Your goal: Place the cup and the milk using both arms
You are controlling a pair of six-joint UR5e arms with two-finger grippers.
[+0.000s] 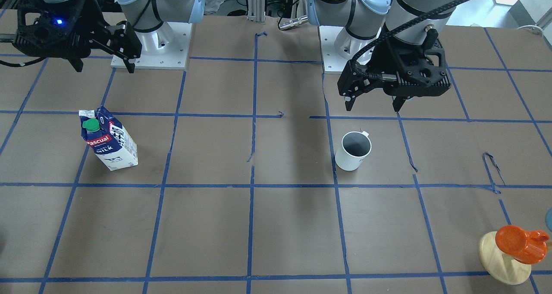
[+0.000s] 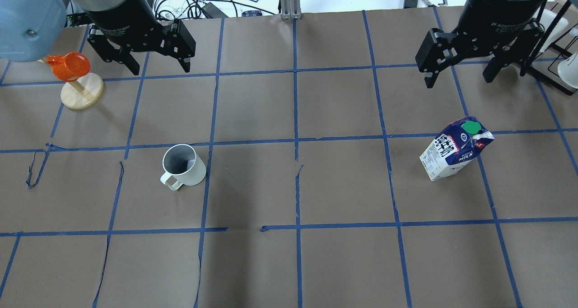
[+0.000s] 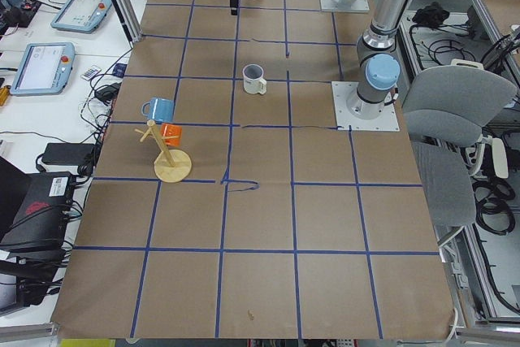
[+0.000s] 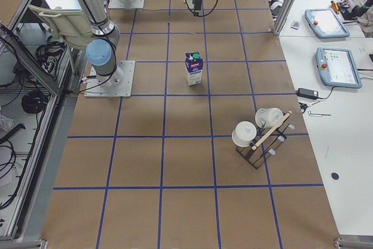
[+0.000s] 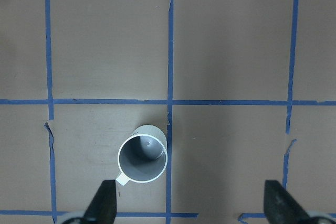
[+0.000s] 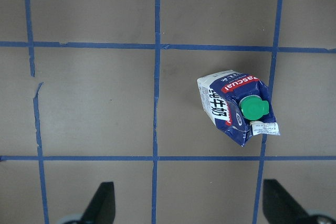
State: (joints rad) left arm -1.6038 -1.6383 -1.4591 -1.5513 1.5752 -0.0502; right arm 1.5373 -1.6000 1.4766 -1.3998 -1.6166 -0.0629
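The white cup (image 1: 352,152) stands upright on the brown table, handle toward the robot and to its left; it also shows in the overhead view (image 2: 185,165) and the left wrist view (image 5: 142,153). My left gripper (image 1: 373,108) hangs open and empty above the table, apart from the cup; its fingers (image 5: 105,203) frame the bottom of the wrist view. The blue and white milk carton (image 1: 110,141) with a green cap stands on the other side (image 2: 454,152) and in the right wrist view (image 6: 236,106). My right gripper (image 2: 459,82) is open and empty, raised and clear of the carton.
An orange cup on a wooden disc stand (image 2: 82,93) sits at the table's far left edge, clear of my left gripper. A rack with white cups (image 4: 256,132) stands at the far right. The arm bases (image 1: 151,48) are bolted at the robot's side.
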